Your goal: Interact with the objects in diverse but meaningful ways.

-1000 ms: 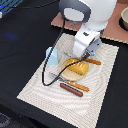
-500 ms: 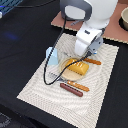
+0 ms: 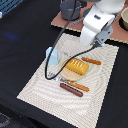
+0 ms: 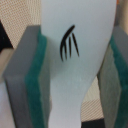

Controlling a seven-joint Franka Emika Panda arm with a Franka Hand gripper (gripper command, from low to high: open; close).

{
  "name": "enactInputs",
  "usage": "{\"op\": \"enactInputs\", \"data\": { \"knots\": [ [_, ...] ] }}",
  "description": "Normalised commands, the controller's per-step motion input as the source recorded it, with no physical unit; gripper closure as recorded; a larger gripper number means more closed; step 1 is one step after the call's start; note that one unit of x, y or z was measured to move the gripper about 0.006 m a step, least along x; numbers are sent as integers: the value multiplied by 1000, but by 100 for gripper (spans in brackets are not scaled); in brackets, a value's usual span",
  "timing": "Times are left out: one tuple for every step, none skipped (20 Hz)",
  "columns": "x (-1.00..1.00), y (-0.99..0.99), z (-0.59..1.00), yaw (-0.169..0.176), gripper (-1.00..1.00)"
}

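1. My pincer (image 4: 75, 65) pinches the small white bottle-like figure (image 4: 75, 50): in the wrist view the green pads (image 4: 37, 85) press on both of its sides, and a black claw-like mark shows on its white face.
2. In the exterior view my arm (image 3: 97, 25) sits in the upper right of the frame; the pincer end and the figure are hidden under the white housing, so I cannot tell their height over the mat there.
3. The ridged yellow-orange bread block (image 3: 77, 66) lies at frame centre on a pale round plate (image 3: 65, 74), on the striped cloth mat (image 3: 45, 92).
4. The dark brown sausage (image 3: 71, 90) lies lower centre, just below the plate and apart from the bread.
5. An orange-handled utensil (image 3: 78, 86) lies just above the sausage, nearly parallel; a second one (image 3: 91, 61) lies right of the bread, near my arm.
6. The pale blue rounded shaker (image 3: 51, 55) stands left of centre, near the mat's upper-left edge, with the black cable (image 3: 57, 45) looping past it.
7. Open room: the lower-left stretch of the mat and its right-hand strip are bare cloth.
8. Edges: dark table (image 3: 20, 40) surrounds the mat on the left and bottom; a brown board (image 3: 117, 32) with a grey pot (image 3: 70, 9) fills the top.
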Motion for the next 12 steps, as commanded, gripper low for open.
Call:
{"op": "enactInputs", "data": {
  "knots": [
    [-640,-637,83,0,100],
    [-657,-640,0,0,100],
    [-683,-637,0,0,100],
    [-691,-643,-40,0,100],
    [-720,-631,-106,0,100],
    [-743,-637,-209,0,100],
    [-757,-637,-254,0,100],
    [-771,-637,-294,0,100],
    [-777,-634,-337,0,100],
    [-780,-637,-340,0,100],
    [-783,-640,-337,0,100],
    [-791,-640,-331,0,100]
  ]
}}
